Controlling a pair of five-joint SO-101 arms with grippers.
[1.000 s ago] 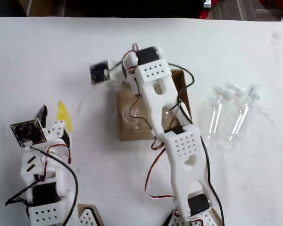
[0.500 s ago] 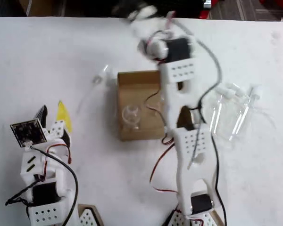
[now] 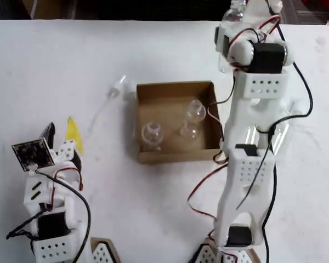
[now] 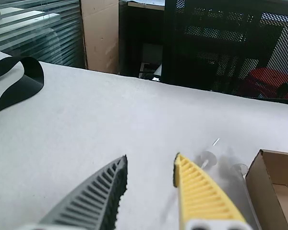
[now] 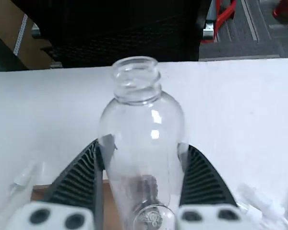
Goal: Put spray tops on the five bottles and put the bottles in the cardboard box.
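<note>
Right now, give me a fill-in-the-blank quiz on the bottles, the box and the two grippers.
1. The right gripper is shut on a clear ___.
2. The number of bottles inside the cardboard box is ___.
3. The left gripper hangs over the table with its jaws ___.
Missing words: bottle; two; open.
</note>
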